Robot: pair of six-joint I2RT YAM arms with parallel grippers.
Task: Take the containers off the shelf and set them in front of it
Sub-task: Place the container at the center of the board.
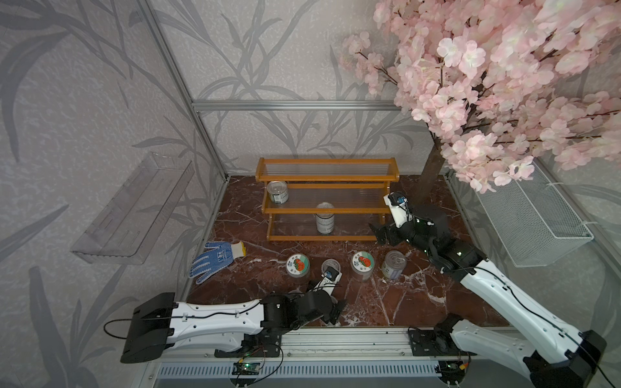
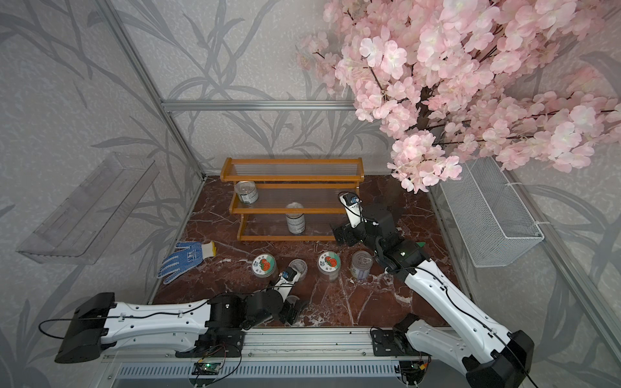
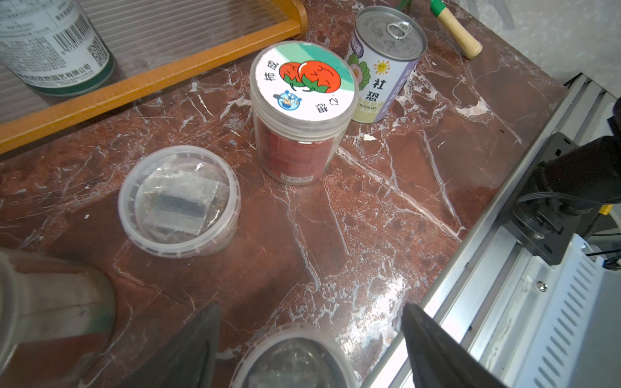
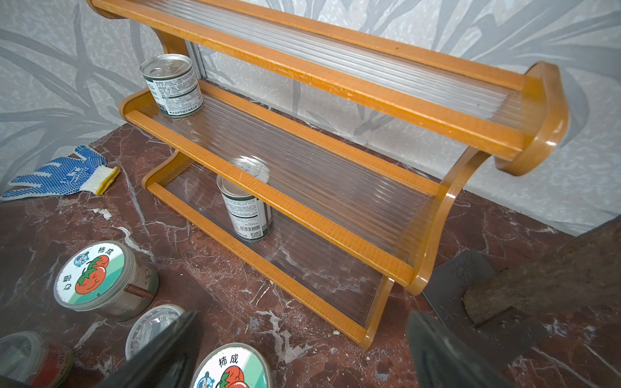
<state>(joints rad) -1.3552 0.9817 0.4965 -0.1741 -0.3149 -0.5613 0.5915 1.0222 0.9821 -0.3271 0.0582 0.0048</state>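
Shelf [image 1: 322,210]: back of tabletop [image 1: 386,302], long axis side to side, tiers stepping down toward front.
Middle-tier tin [image 1: 277,192]: upright, axis vertical, left end.
Bottom-tier tin [image 1: 325,220]: upright, top blurred through ribbed panel [image 1: 353,198].
In front of shelf, all upright: left jar [image 1: 297,265], right jar [image 1: 362,263], tabletop tin [image 1: 393,264], far cup [image 3: 179,201], partly hidden behind left wrist camera [image 1: 331,273] in both top views.
Left jaws: apart, straddling near cup [image 3: 295,359], cut off at picture edge; no contact visible.
Right jaws: wide, empty, near shelf right end.
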